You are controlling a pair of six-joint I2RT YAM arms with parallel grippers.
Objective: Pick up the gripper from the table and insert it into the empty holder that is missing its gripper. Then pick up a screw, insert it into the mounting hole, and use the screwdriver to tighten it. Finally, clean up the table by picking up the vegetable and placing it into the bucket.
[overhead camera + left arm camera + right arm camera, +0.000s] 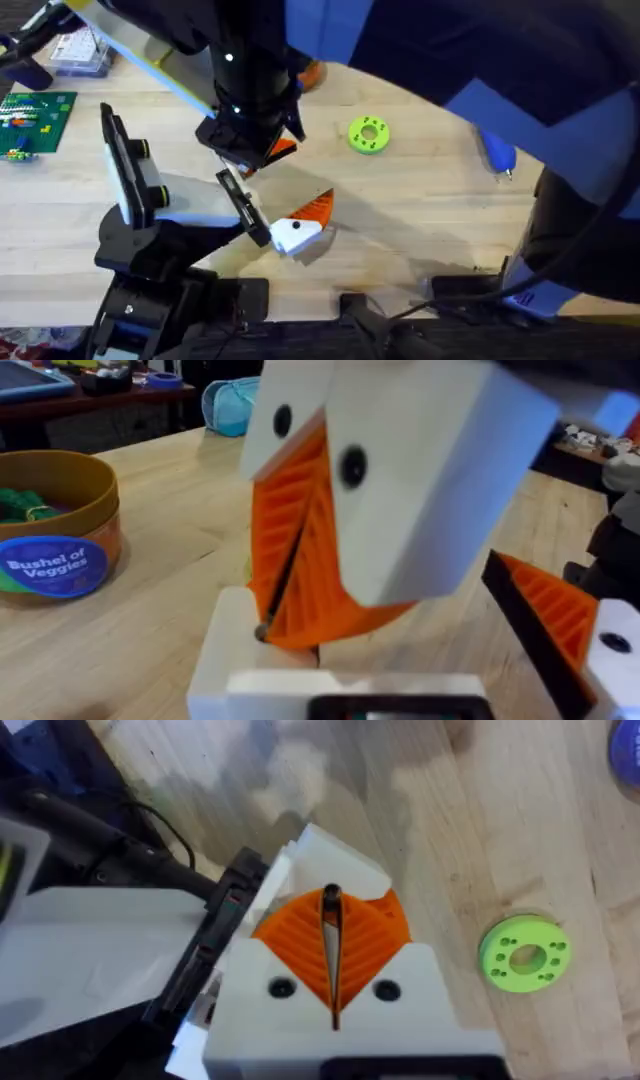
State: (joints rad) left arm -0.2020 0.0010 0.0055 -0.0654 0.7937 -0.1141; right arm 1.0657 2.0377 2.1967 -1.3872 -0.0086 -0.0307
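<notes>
The gripper [300,228] sits seated at the holder [238,201] tip. Your right gripper [331,935] pinches a thin dark screw, jaws together; left jaws stand apart, empty. Lower slowly, square to the hole beside the holder.

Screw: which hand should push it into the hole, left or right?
Right, most likely. The right hand is already shut on what looks like the thin dark screw, and it hangs close above the holder, so it probably only needs a short move down.
</notes>
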